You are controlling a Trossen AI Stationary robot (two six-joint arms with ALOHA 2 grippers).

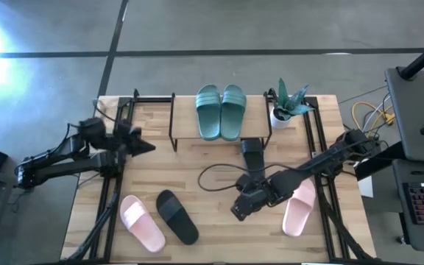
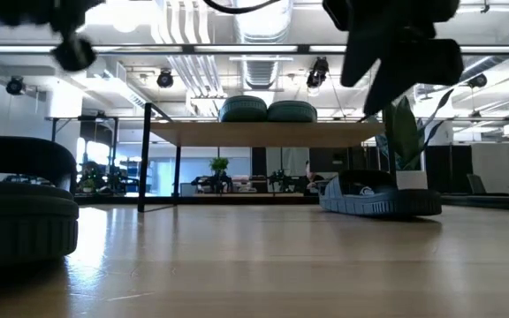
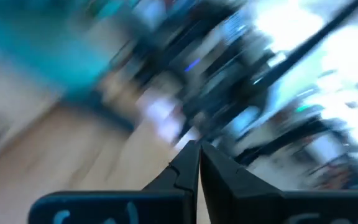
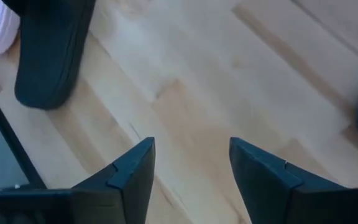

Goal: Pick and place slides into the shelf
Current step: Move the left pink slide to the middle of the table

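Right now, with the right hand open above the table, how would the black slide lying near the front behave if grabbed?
The black slide lies flat, sole down, so it probably won't roll or tip. It looks like moulded rubber, likely light, with some flex. The right hand, open and empty, could probably pinch its edge or strap.

Overhead looks straight down; low, level, both showing shelf (image 1: 221,139)

Shelf: low rack with light wooden top board (image 1: 186,129) at 12 o'clock, carrying teal-green rubber slide pair (image 1: 221,110).
Black slides: one (image 1: 177,216) at 7 o'clock, one (image 1: 252,153) near centre.
Pink slides: one (image 1: 141,222) at 7 o'clock, one (image 1: 299,207) at 4 o'clock.
Left gripper (image 1: 144,146): at 9 o'clock.
Right gripper (image 1: 237,213): at 5 o'clock.
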